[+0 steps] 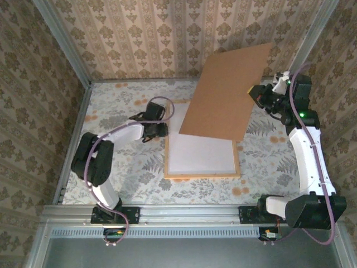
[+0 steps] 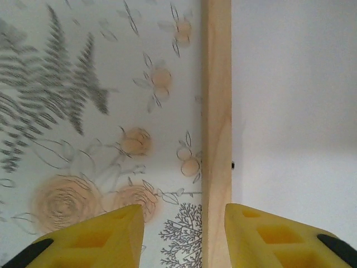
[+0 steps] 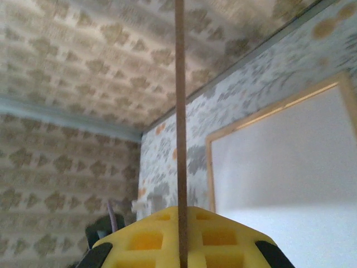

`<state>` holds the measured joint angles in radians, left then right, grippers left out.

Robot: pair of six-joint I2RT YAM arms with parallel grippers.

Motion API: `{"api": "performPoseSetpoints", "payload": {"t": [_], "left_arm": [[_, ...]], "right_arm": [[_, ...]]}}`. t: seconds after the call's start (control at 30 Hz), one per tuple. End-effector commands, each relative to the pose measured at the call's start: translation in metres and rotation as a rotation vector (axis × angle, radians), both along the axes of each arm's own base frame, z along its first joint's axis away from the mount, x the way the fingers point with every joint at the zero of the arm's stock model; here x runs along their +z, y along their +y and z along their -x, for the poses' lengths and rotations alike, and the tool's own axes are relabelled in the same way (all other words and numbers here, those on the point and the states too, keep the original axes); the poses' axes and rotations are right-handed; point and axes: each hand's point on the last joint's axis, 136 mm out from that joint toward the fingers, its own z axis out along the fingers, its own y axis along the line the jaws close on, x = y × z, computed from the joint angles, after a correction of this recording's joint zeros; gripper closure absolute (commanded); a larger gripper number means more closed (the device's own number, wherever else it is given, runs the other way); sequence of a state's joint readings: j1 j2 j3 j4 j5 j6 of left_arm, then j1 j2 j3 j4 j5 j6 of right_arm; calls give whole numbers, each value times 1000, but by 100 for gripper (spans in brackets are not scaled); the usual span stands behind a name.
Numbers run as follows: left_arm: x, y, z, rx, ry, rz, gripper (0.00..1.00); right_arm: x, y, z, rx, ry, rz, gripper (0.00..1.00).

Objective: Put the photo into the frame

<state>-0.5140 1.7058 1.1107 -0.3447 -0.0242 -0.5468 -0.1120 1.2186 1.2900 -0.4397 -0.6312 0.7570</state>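
The frame point(image 1: 201, 175), thin light wood, lies flat mid-table; its moulding also shows in the left wrist view point(image 2: 216, 111) and the right wrist view point(image 3: 210, 167). A white sheet point(image 1: 201, 153) fills its opening; no printed side shows, so I cannot tell if it is the photo. My right gripper point(image 1: 257, 94) is shut on the right edge of the brown backing board point(image 1: 226, 95), holding it tilted above the frame's far half. Edge-on, the board point(image 3: 179, 111) runs between the yellow pads point(image 3: 139, 240). My left gripper point(image 2: 184, 237) stands open astride the frame's left moulding.
A floral cloth point(image 1: 128, 167) covers the table. Papered walls point(image 1: 139, 33) close in the back and both sides, with metal rails point(image 1: 167, 212) along the near edge. The left arm point(image 1: 111, 139) reaches across the cloth toward the middle of the frame's left side.
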Motion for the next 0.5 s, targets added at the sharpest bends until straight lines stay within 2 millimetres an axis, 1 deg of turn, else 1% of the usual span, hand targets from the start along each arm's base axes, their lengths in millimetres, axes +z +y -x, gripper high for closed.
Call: {"api": "performPoseSetpoints", "payload": {"t": [0.0, 0.03, 0.07, 0.1, 0.13, 0.2, 0.33, 0.4, 0.47], "left_arm": [[35, 4, -11, 11, -68, 101, 55], [41, 10, -13, 21, -79, 112, 54], [47, 23, -16, 52, -92, 116, 52], [53, 32, -17, 70, -108, 118, 51], [57, 39, -17, 82, -122, 115, 51], [62, 54, -18, 107, -142, 104, 48], [65, 67, -19, 127, -153, 102, 45], [64, 68, -19, 129, -152, 101, 44], [64, 68, -20, 125, -156, 104, 44]], "right_arm": [[13, 32, 20, 184, -50, -32, 100], [7, 37, 24, 207, -35, -38, 100], [0, 43, 29, 231, -24, -44, 100], [-9, 48, 34, 252, -8, -52, 100], [-16, 51, 37, 263, 3, -60, 100], [-37, 53, 40, 271, 47, -85, 100], [-66, 71, 47, 378, 90, -129, 100], [-79, 74, 49, 406, 114, -129, 100], [-88, 73, 47, 408, 126, -127, 100]]}}
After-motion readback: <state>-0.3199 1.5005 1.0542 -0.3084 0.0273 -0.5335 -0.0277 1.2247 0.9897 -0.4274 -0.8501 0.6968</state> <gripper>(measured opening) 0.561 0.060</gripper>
